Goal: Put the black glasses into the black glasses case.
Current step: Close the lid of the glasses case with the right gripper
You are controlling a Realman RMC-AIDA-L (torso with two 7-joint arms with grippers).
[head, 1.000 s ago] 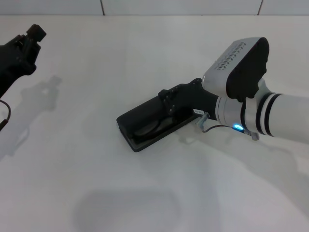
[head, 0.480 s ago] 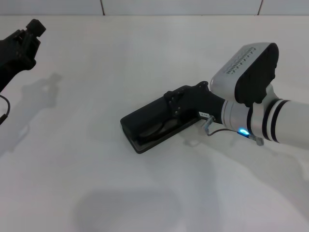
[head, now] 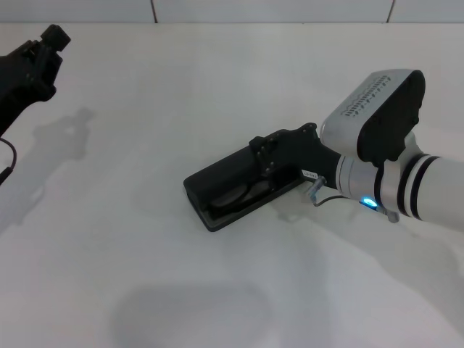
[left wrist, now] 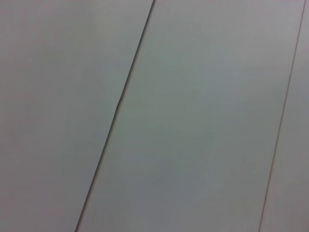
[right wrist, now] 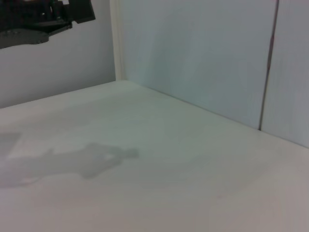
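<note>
The black glasses case (head: 217, 176) lies open at the table's middle, set at a slant. The black glasses (head: 237, 196) rest inside its tray, lenses dark against the lining. My right gripper (head: 263, 161) reaches in from the right, low over the case's right end, and hides that end. Whether it touches the case or the glasses does not show. My left gripper (head: 45, 45) is held up at the far left, well away from the case. It also appears in the right wrist view as a dark shape, the left gripper (right wrist: 46, 17). Neither the case nor the glasses appear in the wrist views.
The white table (head: 145, 275) spreads around the case, with the left arm's shadow (head: 69, 134) on it. A tiled wall (head: 275, 11) runs along the far edge. Only pale wall panels (left wrist: 193, 121) fill the left wrist view.
My right arm has drawn back to the right and a little nearer, and the case with the glasses has slid slightly the same way. The left gripper has shifted slightly.
</note>
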